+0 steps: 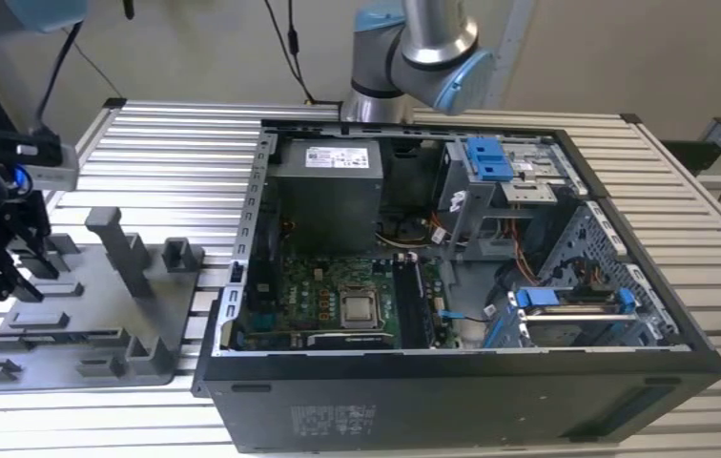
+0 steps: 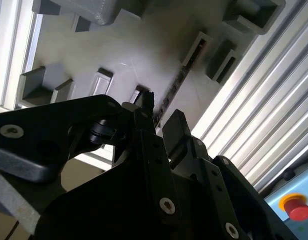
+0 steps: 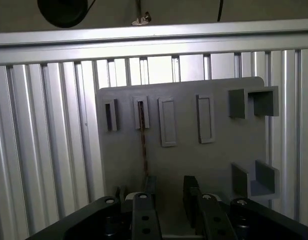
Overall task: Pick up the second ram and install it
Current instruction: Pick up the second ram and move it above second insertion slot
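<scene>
– One second ram [image 3: 142, 137] is standing on its thin edge in the grey tray [image 3: 219, 150].
– How is it looking?
– Long, flat and dark. In the first wrist view I am counting four long slots [image 3: 167, 122] in the smooth plastic tray, and the ram is sitting in one of them. Two blocky posts [image 3: 254, 102] are sticking up at the side.
– What is your hand doing?
– My gripper [image 3: 169, 190] is hanging over the tray. Its two black fingers [image 3: 190, 190] are apart and clamping nothing. The ram is standing just beside one finger.
– Anything else?
– One open black computer case [image 1: 463, 401] is sitting on the ribbed metal table [image 1: 170, 143], holding one green board [image 1: 322, 286]. The tray is lying at the exterior view's left of it.
</scene>
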